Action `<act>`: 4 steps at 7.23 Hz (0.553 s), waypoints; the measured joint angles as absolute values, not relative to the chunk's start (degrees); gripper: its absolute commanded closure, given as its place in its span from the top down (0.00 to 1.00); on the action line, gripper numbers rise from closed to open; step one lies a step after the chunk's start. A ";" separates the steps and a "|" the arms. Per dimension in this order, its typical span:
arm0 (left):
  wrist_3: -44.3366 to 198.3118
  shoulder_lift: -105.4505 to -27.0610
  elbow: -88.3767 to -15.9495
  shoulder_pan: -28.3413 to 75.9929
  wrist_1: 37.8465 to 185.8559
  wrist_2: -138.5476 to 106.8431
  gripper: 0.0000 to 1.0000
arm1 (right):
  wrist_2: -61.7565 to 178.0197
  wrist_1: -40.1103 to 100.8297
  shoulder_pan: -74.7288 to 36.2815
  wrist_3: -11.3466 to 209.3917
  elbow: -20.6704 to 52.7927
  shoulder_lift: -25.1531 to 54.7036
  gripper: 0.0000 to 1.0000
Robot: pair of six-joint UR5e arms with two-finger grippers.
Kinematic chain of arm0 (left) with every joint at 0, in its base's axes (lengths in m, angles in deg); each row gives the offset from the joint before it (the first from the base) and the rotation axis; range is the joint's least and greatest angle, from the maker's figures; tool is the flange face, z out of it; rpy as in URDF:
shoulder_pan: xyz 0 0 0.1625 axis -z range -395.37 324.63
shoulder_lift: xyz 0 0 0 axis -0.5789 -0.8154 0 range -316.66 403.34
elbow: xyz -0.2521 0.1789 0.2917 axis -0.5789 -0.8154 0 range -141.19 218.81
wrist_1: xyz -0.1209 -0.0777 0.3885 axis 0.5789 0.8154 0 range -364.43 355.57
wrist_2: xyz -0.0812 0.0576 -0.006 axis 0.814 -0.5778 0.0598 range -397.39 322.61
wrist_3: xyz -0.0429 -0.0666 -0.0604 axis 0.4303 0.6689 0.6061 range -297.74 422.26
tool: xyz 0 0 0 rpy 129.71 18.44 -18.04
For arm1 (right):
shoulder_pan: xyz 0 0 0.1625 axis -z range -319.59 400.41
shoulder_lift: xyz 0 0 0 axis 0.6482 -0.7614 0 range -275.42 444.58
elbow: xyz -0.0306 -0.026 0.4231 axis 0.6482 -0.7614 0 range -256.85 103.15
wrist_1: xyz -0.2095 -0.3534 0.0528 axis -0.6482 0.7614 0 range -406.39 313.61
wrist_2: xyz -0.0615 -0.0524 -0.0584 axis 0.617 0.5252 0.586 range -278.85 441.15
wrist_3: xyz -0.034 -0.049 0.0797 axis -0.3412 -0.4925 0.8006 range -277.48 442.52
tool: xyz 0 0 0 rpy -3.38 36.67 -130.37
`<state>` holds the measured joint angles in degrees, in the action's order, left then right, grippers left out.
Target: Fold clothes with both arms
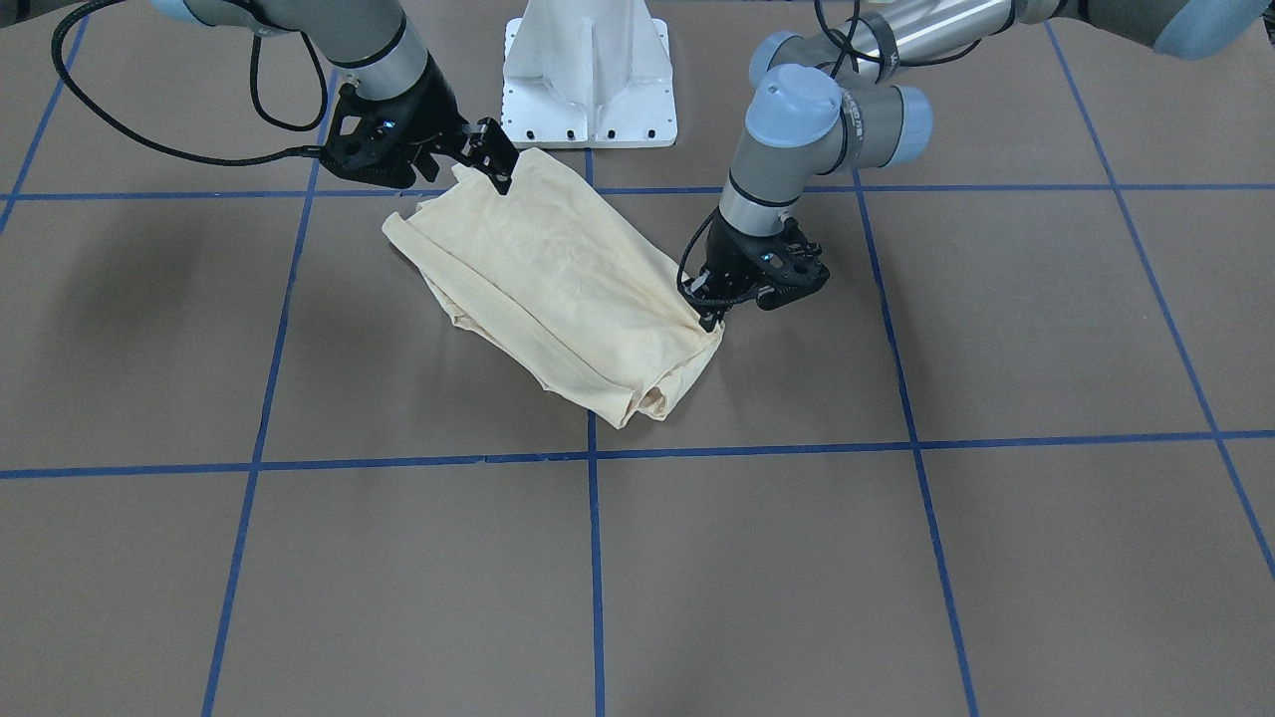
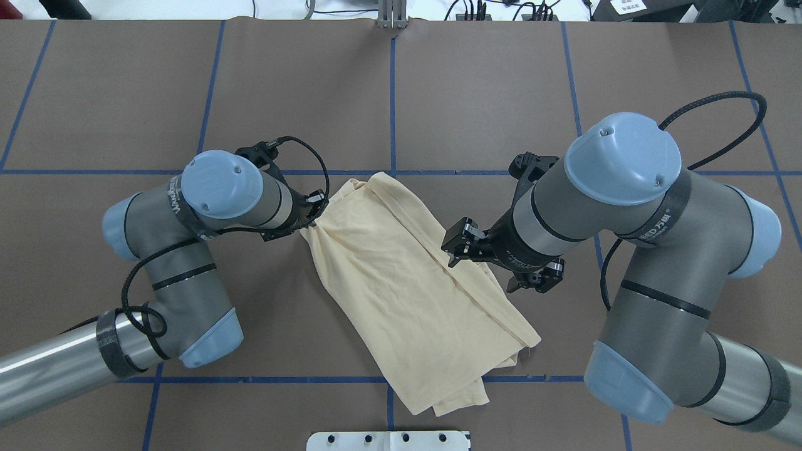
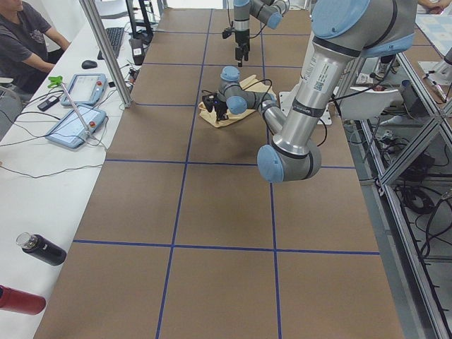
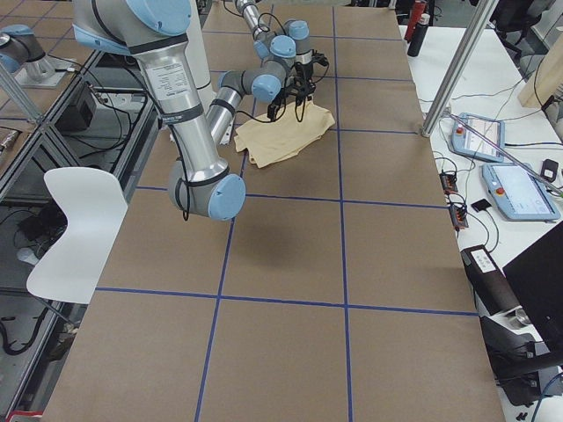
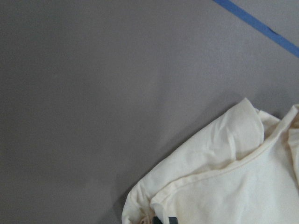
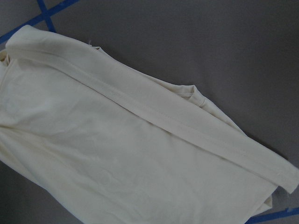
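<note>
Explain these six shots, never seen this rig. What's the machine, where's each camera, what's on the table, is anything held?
This is a robot with a left arm and a right arm on a white pedestal, at a brown table taped with blue lines. One camera faces the robot (sides mirrored), one looks down from behind it, two sit at the table's ends, and one rides on each wrist. A cream shirt, partly folded, lies on the table. The left tool is pinched shut on the shirt's edge, and the cloth gathers toward it. The right tool hangs over the opposite side. It is open and gripping nothing. A seated operator shows in one end view.
</note>
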<state>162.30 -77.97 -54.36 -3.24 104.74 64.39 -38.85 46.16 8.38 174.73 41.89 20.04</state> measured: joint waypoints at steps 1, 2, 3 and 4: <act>162.16 -79.61 -52.40 -1.83 104.99 64.37 0.00 | -38.83 46.16 8.25 174.72 41.82 20.05 1.00; 162.05 -81.85 -50.23 -0.63 105.17 64.34 0.00 | -38.82 46.16 8.04 174.72 41.79 20.06 1.00; 161.95 -84.48 -47.70 0.51 105.34 64.31 0.00 | -38.80 46.16 7.81 174.72 41.77 20.05 1.00; 161.89 -86.64 -45.29 1.61 106.05 64.27 0.00 | -38.76 46.16 7.57 174.70 41.75 20.02 1.00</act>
